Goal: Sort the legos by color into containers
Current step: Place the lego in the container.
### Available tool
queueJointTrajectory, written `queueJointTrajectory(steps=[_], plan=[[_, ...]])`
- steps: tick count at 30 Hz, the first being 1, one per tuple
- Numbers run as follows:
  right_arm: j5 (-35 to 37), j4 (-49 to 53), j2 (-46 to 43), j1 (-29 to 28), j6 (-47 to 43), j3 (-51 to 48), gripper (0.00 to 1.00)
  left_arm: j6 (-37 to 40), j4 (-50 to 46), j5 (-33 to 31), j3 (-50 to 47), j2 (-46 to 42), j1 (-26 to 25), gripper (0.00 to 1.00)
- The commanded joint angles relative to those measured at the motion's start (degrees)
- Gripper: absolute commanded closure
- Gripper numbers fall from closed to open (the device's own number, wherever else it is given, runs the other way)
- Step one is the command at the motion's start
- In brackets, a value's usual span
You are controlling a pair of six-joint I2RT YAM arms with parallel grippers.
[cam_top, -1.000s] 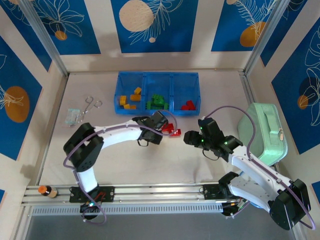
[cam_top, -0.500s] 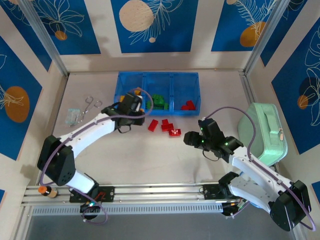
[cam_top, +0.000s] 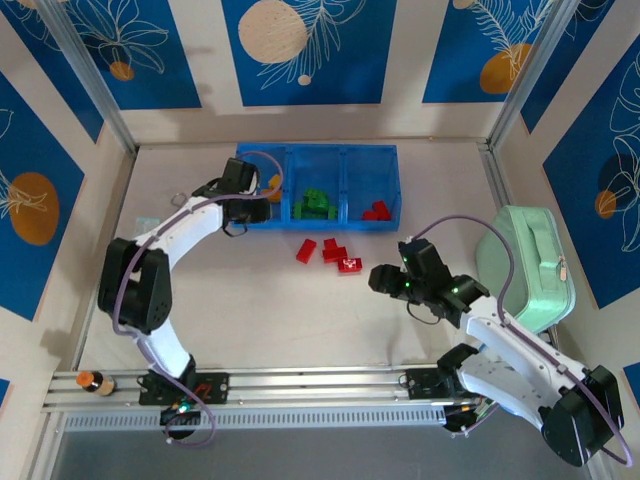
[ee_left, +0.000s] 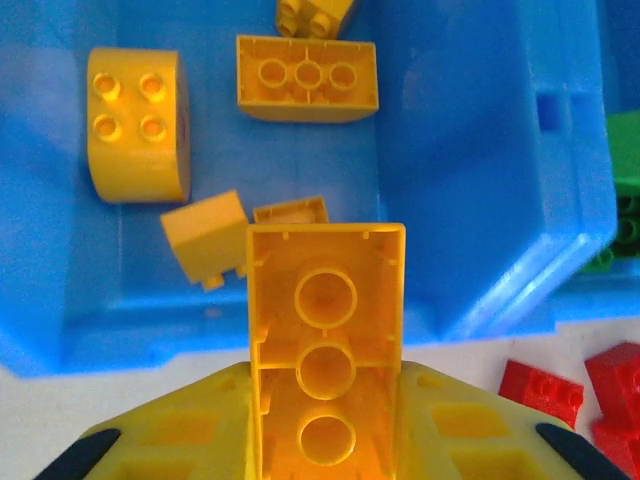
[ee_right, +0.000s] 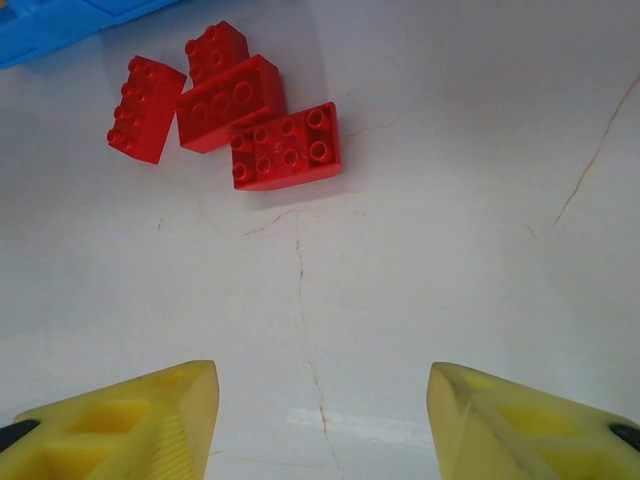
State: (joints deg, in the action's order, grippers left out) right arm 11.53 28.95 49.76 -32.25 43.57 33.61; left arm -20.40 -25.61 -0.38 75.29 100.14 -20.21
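Left gripper (ee_left: 325,385) is clamped on a yellow brick (ee_left: 325,330), underside facing the wrist cam so you see its three hollow tubes. The near end of the brick is cut off at the bottom of the frame, so I can't tell how long it is. It hangs over the near wall of the left compartment (ee_left: 450,150) of the blue tray (cam_top: 340,149).

That compartment holds more yellow bricks: a rounded one (ee_left: 138,122) studs-up, one lying upside down (ee_left: 307,78), a small tilted one (ee_left: 203,238), one mostly hidden behind the held brick (ee_left: 290,210), and one cropped at the top edge (ee_left: 315,12). In the overhead view the left gripper (cam_top: 248,200) covers most of this bin.

Green bricks (cam_top: 316,203) are in the middle compartment, though too clumped to count. Red ones (cam_top: 377,211) are in the right one.

Four loose red bricks (ee_right: 250,120) lie bunched together on the table (ee_right: 450,250), just in front of the tray.

Right gripper (ee_right: 320,410) has its jaws apart with nothing between them, above bare table near that red bunch. Only its fingertips (ee_right: 130,410) show in the wrist cam.
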Motion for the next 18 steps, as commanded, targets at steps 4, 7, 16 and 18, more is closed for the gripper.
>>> queueJointTrajectory(steps=[4,7,16,18], plan=[[-0.7,1.9,-1.5,-0.4,0.9,-0.1,0.42,2.5,-1.5,1.6,8.0,5.3,1.4,0.67],[-0.7,2.1,-1.5,-0.7,1.0,0.2,0.42,3.2,-2.8,1.4,11.2,7.5,1.8,0.60],[0.6,3.0,-1.0,-2.0,1.1,1.5,0.41,2.9,-0.3,2.6,7.9,1.7,1.6,0.30],[1.0,2.9,-0.1,-2.5,1.0,2.2,0.40,2.2,0.9,2.6,4.5,-1.3,1.5,0.30]])
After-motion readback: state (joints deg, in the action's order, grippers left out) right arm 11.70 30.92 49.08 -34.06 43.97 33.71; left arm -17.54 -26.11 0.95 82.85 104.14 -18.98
